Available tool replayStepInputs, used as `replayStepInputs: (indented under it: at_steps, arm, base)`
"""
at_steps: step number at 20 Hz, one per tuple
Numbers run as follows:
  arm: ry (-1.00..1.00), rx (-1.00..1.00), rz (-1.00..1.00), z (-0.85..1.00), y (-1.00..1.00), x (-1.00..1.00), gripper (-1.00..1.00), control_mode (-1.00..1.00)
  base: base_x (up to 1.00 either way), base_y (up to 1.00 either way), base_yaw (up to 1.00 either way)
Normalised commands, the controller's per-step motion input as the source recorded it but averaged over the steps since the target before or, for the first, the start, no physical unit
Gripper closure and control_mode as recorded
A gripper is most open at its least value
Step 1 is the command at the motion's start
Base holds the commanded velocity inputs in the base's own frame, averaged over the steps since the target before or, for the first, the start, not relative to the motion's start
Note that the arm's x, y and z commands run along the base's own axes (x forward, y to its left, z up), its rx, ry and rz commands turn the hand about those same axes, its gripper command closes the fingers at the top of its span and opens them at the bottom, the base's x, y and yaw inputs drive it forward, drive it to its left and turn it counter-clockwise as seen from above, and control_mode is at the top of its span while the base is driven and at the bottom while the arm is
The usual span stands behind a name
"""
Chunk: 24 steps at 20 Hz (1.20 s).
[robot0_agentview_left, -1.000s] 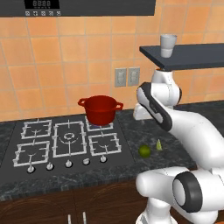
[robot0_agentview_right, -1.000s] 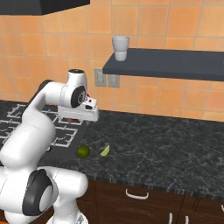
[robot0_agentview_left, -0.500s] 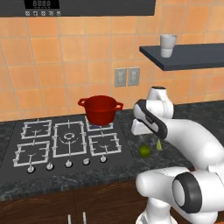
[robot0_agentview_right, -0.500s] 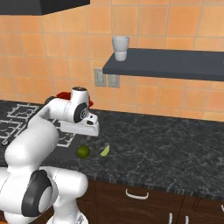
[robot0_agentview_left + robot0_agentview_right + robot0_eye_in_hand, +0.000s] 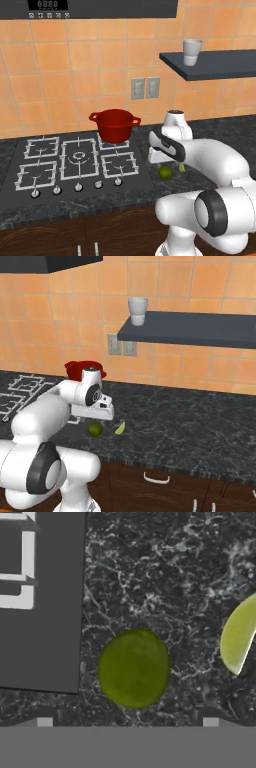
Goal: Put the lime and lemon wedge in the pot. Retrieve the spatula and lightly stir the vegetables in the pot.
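- Gripper (image 5: 127, 719) hangs right over the lime (image 5: 133, 667), jaws spread wide, nothing between them.
- Fingertips (image 5: 45, 721) barely poke into the bottom of the hand view; they stand on either side of the lime and clear of it, not touching.
- Lime sits on the dark counter (image 5: 165, 572), just off the cooktop's (image 5: 42, 612) right edge, with a strip of bare stone between them.
- Lemon wedge (image 5: 239, 637) lies just beside the lime on the side away from the cooktop, apart from it. In the right base view it is the pale sliver (image 5: 120, 428) next to the lime (image 5: 95, 429).
- Key relation: the lime is almost centred between the jaws, so my read is a straight descent and close, no sideways correction needed.
- Round fruit, no long axis to line up on. Likely to roll if one pad hits first.
- Wedge looks far enough out to stay outside the closing span, but it's near; worth watching.
- Pot (image 5: 115, 125) sits on the rear burner, well back and cooktop-side of the lime, mouth up.
- Both fruit pieces remain on the counter, so step one isn't done. Can't see into the pot, and can't spot the spatula.
- Grey cup (image 5: 192, 52) is on the wall shelf (image 5: 220, 64), high above the lime; not relevant.
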Motion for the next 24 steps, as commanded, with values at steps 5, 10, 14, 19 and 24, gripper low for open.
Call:
replayStepInputs:
  at_steps: [5,10,14,19,24]
  arm:
    - [0.00,-0.04,-0.03,-0.43,0.00,0.14,-1.00,-1.00]
    - [0.00,-0.04,-0.05,-0.39,-0.01,0.01,-1.00,-1.00]
    - [0.00,-0.01,-0.05,-0.34,-0.03,0.00,-1.00,-1.00]
    - [0.00,0.00,-0.02,-0.12,0.00,-0.03,1.00,-1.00]
    - [-0.16,0.09,0.00,0.86,-0.01,-0.35,1.00,-1.00]
  base:
    - [0.00,0.00,0.00]
    - [0.00,0.00,0.00]
    - [0.00,0.00,0.00]
    - [0.00,0.00,0.00]
    - [0.00,0.00,0.00]
